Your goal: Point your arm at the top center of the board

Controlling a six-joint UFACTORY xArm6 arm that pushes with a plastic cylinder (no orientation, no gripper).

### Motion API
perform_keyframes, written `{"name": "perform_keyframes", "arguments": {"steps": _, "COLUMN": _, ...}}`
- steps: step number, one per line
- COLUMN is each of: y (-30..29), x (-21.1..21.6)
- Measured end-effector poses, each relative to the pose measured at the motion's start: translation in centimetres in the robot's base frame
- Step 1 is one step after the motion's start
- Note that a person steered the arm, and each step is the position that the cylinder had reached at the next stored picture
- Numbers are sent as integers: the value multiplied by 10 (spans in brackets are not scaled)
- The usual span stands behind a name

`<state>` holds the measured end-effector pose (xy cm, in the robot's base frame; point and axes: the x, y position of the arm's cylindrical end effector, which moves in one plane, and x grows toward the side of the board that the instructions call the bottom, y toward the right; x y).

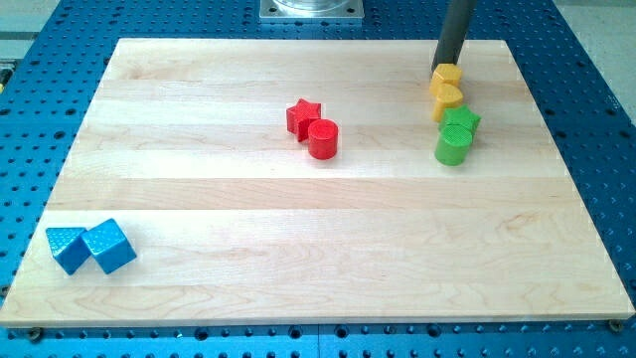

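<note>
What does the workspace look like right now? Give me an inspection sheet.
Surface: pale wooden board, flat, on a blue perforated table.
Job's things: top centre of the board is bare; my tip sits at the view's top right, touching the upper yellow block.
Clutter: second yellow block, green star, green cylinder in a column below it; red star touching red cylinder near centre; blue cube and blue triangular block bottom left.
Tool: none, only the rod.
Cables: nothing seen.
Surroundings: metal plate at the top edge.
</note>
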<state>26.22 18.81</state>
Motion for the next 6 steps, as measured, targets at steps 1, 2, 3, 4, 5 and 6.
{"name": "perform_keyframes", "arguments": {"steps": 1, "y": 0, "x": -9}}
{"name": "perform_keyframes", "arguments": {"steps": 2, "y": -40, "x": -33}}
{"name": "perform_keyframes", "arguments": {"steps": 3, "y": -130, "x": -38}}
{"name": "perform_keyframes", "arguments": {"steps": 4, "y": -151, "x": -37}}
{"name": "perform_keyframes", "arguments": {"steps": 5, "y": -151, "x": -37}}
{"name": "perform_keyframes", "arguments": {"steps": 6, "y": -151, "x": -8}}
